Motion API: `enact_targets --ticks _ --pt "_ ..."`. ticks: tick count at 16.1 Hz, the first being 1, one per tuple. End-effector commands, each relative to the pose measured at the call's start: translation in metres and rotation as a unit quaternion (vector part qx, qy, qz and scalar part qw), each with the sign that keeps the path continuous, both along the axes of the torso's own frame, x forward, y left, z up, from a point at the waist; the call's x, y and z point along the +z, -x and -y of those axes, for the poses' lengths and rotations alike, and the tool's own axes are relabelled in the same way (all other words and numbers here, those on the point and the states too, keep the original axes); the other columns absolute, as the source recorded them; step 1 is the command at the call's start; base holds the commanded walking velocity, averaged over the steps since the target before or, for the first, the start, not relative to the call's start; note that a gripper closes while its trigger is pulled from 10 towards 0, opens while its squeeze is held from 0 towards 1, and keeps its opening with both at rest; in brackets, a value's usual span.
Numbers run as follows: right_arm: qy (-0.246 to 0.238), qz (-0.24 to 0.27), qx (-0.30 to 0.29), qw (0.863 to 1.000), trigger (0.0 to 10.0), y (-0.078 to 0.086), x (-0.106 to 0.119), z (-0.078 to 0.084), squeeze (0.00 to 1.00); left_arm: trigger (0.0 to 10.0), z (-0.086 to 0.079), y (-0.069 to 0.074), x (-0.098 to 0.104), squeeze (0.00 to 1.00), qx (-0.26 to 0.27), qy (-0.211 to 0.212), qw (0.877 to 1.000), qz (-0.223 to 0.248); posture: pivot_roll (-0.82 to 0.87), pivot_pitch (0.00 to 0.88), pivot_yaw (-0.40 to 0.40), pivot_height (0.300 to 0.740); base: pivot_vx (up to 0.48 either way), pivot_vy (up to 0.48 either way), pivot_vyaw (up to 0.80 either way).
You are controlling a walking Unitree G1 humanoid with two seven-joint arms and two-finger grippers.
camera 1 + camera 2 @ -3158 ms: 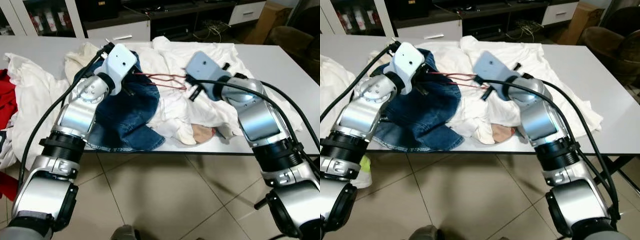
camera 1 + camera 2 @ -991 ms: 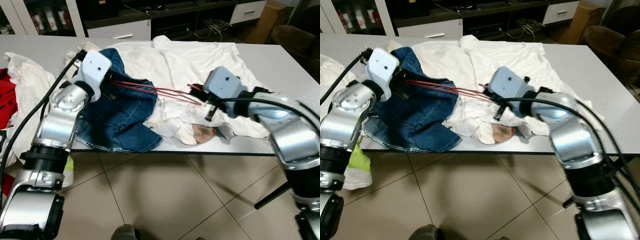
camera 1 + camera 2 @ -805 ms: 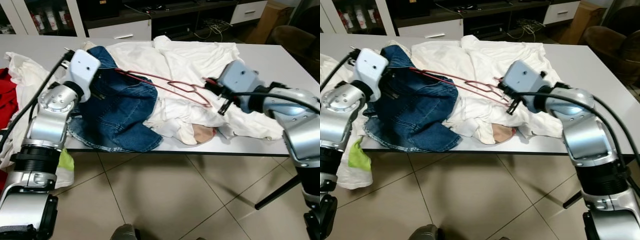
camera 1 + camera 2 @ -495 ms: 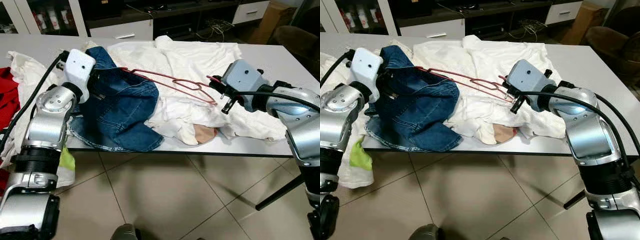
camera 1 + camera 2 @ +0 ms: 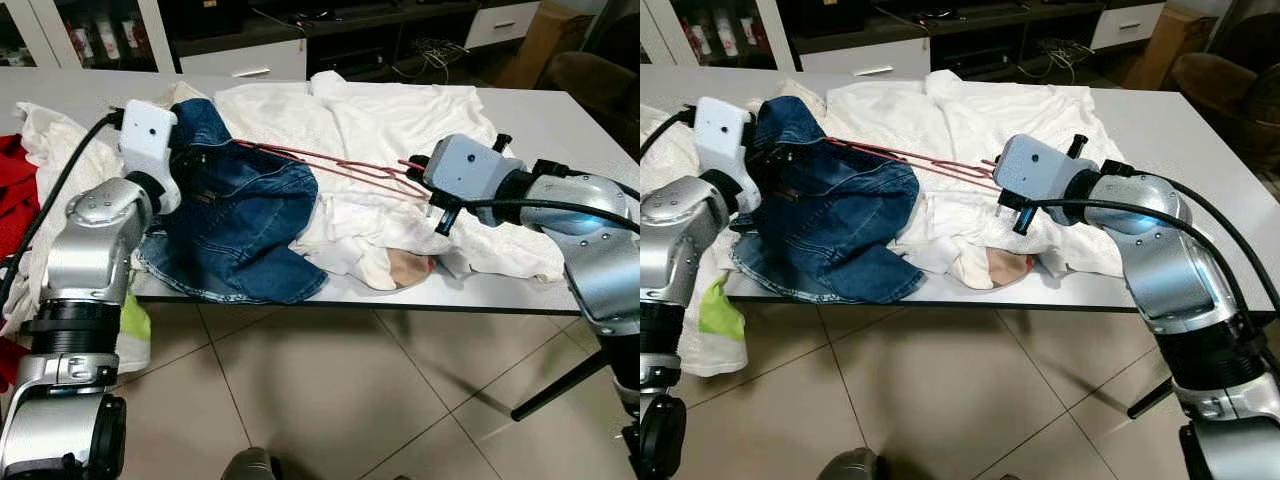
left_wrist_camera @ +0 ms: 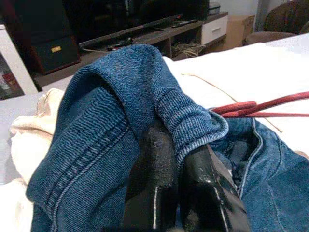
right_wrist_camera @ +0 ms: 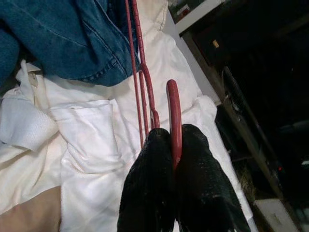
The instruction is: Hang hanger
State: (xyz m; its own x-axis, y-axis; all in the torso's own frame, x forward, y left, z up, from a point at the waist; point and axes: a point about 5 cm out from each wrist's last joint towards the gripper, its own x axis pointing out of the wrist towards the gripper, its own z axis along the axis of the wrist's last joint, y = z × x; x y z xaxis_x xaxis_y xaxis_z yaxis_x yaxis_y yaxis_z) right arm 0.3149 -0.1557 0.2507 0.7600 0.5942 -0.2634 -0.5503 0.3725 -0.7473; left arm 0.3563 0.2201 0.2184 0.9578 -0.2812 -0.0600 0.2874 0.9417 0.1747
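Fingers of the right gripper (image 7: 175, 140) are pinched on the red hanger (image 7: 173, 108); denim jacket (image 6: 111, 140) (its hem) is clamped by the left gripper (image 6: 181, 159).

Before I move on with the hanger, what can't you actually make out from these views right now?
- Far end of the red hanger: head views, hidden inside the denim garment.
- Left tool: head views, fingers hidden behind its own wrist housing and the denim.
- Whether the hanger sits in both shoulders: folds cover it.
- Red cloth: cut off by the left eye view's edge.
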Motion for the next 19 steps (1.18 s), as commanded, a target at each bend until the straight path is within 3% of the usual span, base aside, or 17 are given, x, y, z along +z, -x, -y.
enact_targets --ticks 1,5,7,10,13,16,19 --pt "0.011 0.019 0.007 1.000 10.0 0.001 0.009 0.000 0.00 10.0 -0.001 0.000 0.009 0.00 0.000 0.003 1.000 0.011 0.15 0.012 0.001 0.740 0.000 0.000 0.00" --pt "0.015 0.030 -0.005 0.999 10.0 0.002 0.017 0.016 0.00 10.0 -0.004 0.001 0.013 0.00 0.005 0.004 1.000 0.012 0.15 0.008 0.009 0.740 0.000 0.000 0.00" --pt "0.026 0.034 0.018 0.999 10.0 0.009 0.021 0.025 0.00 10.0 -0.006 0.000 0.016 0.00 0.007 0.003 1.000 0.016 0.15 0.007 0.013 0.740 0.000 0.000 0.00" --pt "0.031 0.031 0.043 0.998 10.0 0.015 0.017 0.021 0.00 10.0 -0.012 -0.001 0.020 0.00 0.018 0.019 0.999 0.025 0.15 0.003 0.018 0.740 0.000 0.000 0.00" --pt "0.031 0.027 0.077 0.996 10.0 0.017 0.009 0.005 0.00 10.0 -0.029 -0.002 0.023 0.00 0.047 0.065 0.996 0.027 0.16 0.002 0.018 0.740 0.000 0.000 0.00" --pt "0.042 0.029 0.094 0.994 10.0 0.016 0.002 -0.009 0.00 10.0 -0.025 0.000 0.020 0.00 0.031 0.061 0.997 0.022 0.16 0.001 0.016 0.740 0.000 0.000 0.00" --pt "0.078 0.042 0.081 0.993 10.0 0.009 0.000 -0.011 0.00 10.0 -0.018 0.000 0.016 0.00 0.022 0.054 0.998 0.019 0.16 0.004 0.012 0.740 0.000 0.000 0.00"
